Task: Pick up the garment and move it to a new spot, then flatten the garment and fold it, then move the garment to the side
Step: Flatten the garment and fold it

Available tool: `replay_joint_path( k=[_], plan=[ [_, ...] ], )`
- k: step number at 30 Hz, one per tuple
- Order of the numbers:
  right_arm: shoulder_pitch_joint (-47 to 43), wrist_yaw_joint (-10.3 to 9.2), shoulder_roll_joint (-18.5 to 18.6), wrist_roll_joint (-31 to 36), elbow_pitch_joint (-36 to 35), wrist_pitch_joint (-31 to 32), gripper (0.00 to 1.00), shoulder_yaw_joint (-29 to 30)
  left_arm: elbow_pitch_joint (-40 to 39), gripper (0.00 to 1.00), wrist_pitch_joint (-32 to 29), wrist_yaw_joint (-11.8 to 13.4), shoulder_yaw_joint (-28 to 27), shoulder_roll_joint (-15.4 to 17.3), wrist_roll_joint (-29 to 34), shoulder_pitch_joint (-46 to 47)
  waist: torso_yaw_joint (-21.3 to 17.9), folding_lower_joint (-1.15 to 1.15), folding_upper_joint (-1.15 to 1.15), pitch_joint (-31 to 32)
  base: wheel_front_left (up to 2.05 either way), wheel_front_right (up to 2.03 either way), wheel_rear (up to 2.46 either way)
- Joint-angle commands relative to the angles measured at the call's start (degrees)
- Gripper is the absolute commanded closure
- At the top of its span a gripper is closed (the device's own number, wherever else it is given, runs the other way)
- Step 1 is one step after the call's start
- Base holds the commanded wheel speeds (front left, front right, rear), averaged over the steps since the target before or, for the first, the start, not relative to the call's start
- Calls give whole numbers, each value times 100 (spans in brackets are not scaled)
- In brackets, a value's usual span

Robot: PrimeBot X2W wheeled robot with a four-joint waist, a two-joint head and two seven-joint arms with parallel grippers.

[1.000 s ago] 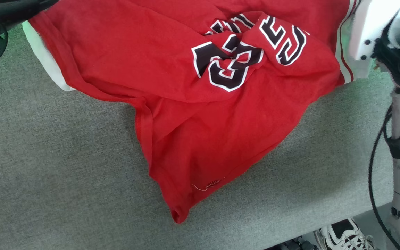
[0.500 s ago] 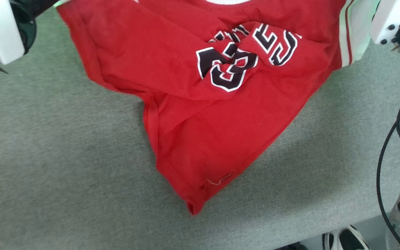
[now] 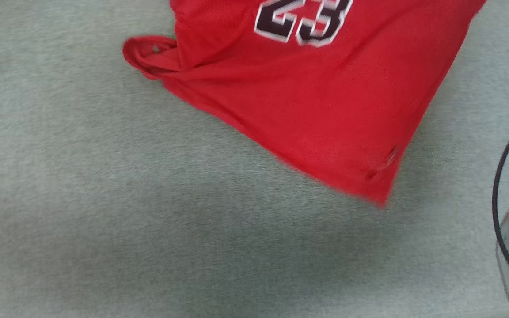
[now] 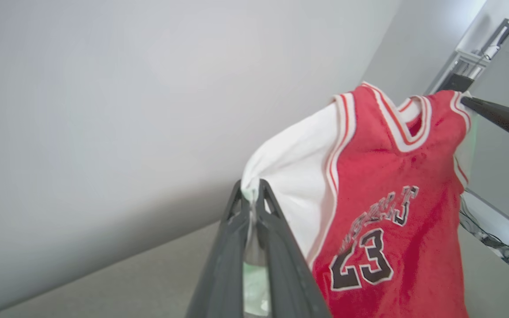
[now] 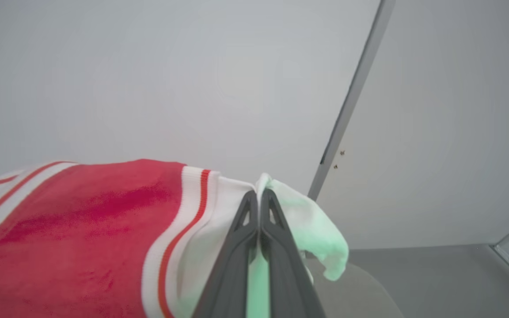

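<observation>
Head view has the garment (image 3: 325, 101) hanging at twelve to one o'clock, its lowest corner dipping toward the grey surface (image 3: 104, 212); whether it touches is lost in the blur. Up top, the left tool (image 4: 251, 194) is pinched tight on one white sleeve and the right tool (image 5: 259, 196) is clamped on the other, with the shirt stretched between them. This looks like the carry to a new spot. Next call: lower evenly, hem first, both grips firm, so it lands flat.

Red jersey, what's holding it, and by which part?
Red soft-fabric jersey: left claw shut on one white sleeve, right claw on the other.
</observation>
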State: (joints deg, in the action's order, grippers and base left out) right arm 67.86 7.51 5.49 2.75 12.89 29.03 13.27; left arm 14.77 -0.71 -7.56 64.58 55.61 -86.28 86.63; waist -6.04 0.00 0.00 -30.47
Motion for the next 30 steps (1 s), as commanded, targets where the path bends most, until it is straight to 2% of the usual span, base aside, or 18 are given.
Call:
replay_joint_path(
  k=[1, 10, 13, 15, 19, 23, 26, 30],
  plan=[
    [518, -5, -106, 316, 218, -384, 100, 77, 437, 100, 341, 15, -160, -127, 94, 286, 200, 0, 0, -54, 0, 0, 0],
    [2257, -7, -250, 1231, 1364, -1725, 100, 401, 1552, 100, 1368, 15, -795, -563, 54, 1269, 465, 0, 0, -14, 0, 0, 0],
    [2551, -6, -252, 1324, 1945, -2026, 100, 353, 1560, 100, 1449, 15, -881, -606, -98, 1221, 524, 0, 0, 111, 0, 0, 0],
    [2529, -6, -251, 1283, 2306, -2127, 100, 256, 1414, 100, 1444, 15, -823, -521, -160, 1021, 530, 0, 0, 182, 0, 0, 0],
    [2132, -6, -253, 1095, 2773, -2306, 100, 85, 891, 100, 1499, 15, -685, -260, -354, 310, 551, 0, 0, 333, 0, 0, 0],
    [1307, -6, -256, 816, 2916, -2403, 100, -204, 241, 100, 1551, 14, -566, -3, -521, -743, 569, 0, 0, 461, 0, 0, 0],
    [421, -6, -256, 406, 2797, -2375, 100, -482, -223, 100, 1594, 15, -631, 128, -672, -1640, 564, 0, 0, 570, 0, 0, 0],
    [-995, -5, -263, -152, 2239, -2192, 100, -949, -669, 100, 1597, 14, -1097, 65, -682, -3021, 575, 0, 0, 729, 0, 0, 0]
  ],
)
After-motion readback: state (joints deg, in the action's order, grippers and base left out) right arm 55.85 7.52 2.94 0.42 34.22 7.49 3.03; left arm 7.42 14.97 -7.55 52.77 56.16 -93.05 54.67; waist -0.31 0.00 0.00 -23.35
